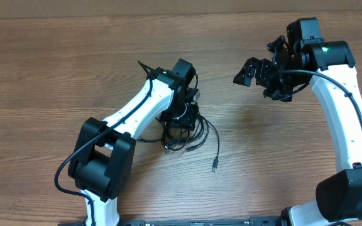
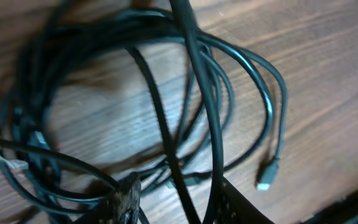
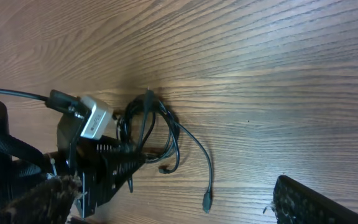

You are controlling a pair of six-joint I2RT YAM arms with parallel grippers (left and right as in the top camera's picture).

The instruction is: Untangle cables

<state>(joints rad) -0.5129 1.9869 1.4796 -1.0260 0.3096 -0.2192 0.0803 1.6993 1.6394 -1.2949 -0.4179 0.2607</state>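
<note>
1. Left pincer (image 1: 180, 116) was found low over the cables (image 1: 190, 135), its fingers (image 2: 126, 200) partly drawn in with black strands running between them. Whether any strand was actually pinched could not be told.
2. That placement was judged to be for singling one strand out of the heap, so that it might be drawn apart from the rest.
3. The cables were seen near the middle of the table (image 1: 55, 63), piled as a loose coil directly beneath that pincer, with several loops overlapped and crossed.
4. They were thin, round, black and faintly glossy, and were judged limp enough to sag and slide when lifted.
5. One strand was trailed out of the coil toward the robot's side, ended by a small silvery plug (image 1: 215, 167) that lay flat and apart from the heap.
6. The table was of brown wood grain, smooth and matt, with long streaks running across it.
7. The right pincer (image 1: 259, 78) was held spread wide and empty, above the table and well apart from the cables. It was judged to be waiting there for a freed end.
</note>
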